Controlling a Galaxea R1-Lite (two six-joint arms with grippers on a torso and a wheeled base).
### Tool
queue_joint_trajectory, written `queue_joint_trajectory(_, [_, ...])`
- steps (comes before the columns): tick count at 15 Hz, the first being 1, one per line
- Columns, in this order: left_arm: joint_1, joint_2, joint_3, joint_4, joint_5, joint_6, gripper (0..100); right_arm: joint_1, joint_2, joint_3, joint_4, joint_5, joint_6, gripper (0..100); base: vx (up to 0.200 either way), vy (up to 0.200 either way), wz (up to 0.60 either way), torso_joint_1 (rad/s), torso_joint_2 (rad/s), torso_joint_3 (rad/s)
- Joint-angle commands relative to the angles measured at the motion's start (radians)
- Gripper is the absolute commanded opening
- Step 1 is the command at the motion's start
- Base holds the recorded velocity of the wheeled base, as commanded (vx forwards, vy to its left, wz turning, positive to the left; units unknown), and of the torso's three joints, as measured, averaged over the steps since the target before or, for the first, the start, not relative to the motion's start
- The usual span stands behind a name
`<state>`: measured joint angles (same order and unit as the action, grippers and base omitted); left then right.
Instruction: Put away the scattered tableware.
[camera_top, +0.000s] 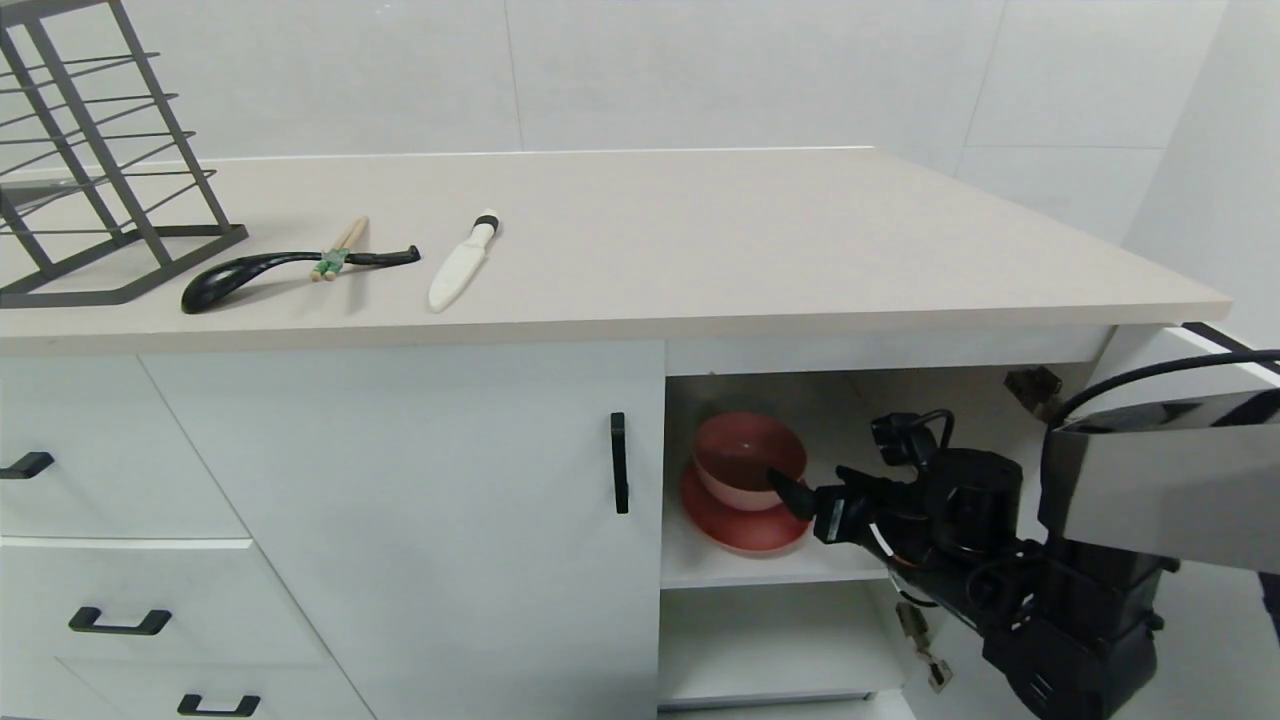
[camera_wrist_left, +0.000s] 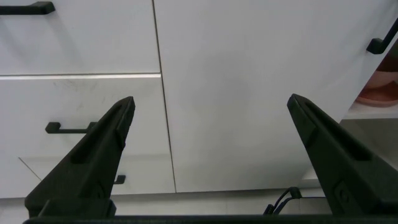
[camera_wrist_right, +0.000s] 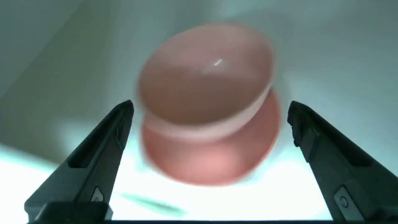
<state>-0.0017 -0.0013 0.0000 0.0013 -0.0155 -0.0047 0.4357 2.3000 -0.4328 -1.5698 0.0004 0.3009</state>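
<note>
Inside the open cabinet a pink bowl (camera_top: 748, 458) (camera_wrist_right: 205, 87) sits on a red plate (camera_top: 745, 522) (camera_wrist_right: 211, 162) on the upper shelf (camera_top: 720, 570). My right gripper (camera_top: 790, 492) (camera_wrist_right: 211, 112) is open at the cabinet mouth, just in front of the bowl's rim, holding nothing. On the counter lie a black ladle (camera_top: 230, 275), a pair of chopsticks (camera_top: 338, 250) across its handle, and a white knife (camera_top: 462, 262). My left gripper (camera_wrist_left: 211, 109) is open and empty, low down facing the white cabinet fronts.
A dark wire dish rack (camera_top: 100, 170) stands at the counter's left end. The closed door beside the opening has a black handle (camera_top: 619, 462). The opened door (camera_top: 1170, 350) swings out at the right above my arm. Drawers with black handles (camera_top: 120, 622) lie to the left.
</note>
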Motion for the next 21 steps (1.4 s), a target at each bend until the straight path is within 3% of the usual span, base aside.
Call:
queue_joint_trajectory(1, [0.0, 0.001, 0.0, 0.0, 0.0, 0.0, 100, 0.044, -0.111, 0.089, -0.001, 0.0, -0.002, 100, 0.0, 0.0, 0.0, 0.0, 0.0, 0.0])
queue_joint_trajectory(3, [0.0, 0.001, 0.0, 0.0, 0.0, -0.001, 100, 0.089, -0.209, 0.192, -0.001, 0.0, -0.002, 100, 0.0, 0.0, 0.0, 0.0, 0.0, 0.0])
queue_joint_trajectory(11, [0.0, 0.001, 0.0, 0.0, 0.0, 0.0, 100, 0.098, -0.491, 0.431, -0.001, 0.0, -0.042, 100, 0.0, 0.0, 0.0, 0.0, 0.0, 0.0])
queue_joint_trajectory(21, [0.0, 0.001, 0.0, 0.0, 0.0, 0.002, 100, 0.083, -0.731, 0.433, 0.028, 0.009, -0.124, 100, 0.0, 0.0, 0.0, 0.0, 0.0, 0.0])
